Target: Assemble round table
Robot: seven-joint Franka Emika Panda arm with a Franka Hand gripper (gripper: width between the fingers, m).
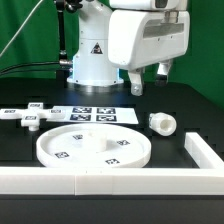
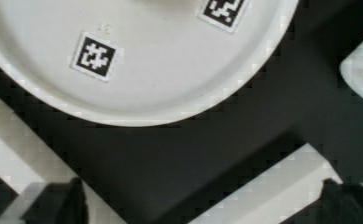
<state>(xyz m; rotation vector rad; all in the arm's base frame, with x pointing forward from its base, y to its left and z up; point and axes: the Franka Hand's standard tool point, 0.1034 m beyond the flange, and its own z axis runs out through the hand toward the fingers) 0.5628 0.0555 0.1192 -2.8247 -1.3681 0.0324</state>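
A robot arm's gripper (image 1: 148, 78) hangs above a black table, touching nothing. In the exterior view, the round disc (image 1: 92, 148) lies flat just behind the front rail (image 1: 100, 181). From the disc, the short leg (image 1: 163, 122) sits at two o'clock, the cross-shaped foot (image 1: 30, 116) at ten o'clock and the marker board (image 1: 92, 115) at twelve. The wrist view shows the fingers (image 2: 53, 205) spread apart and empty, with part of the disc's tagged face in sight.
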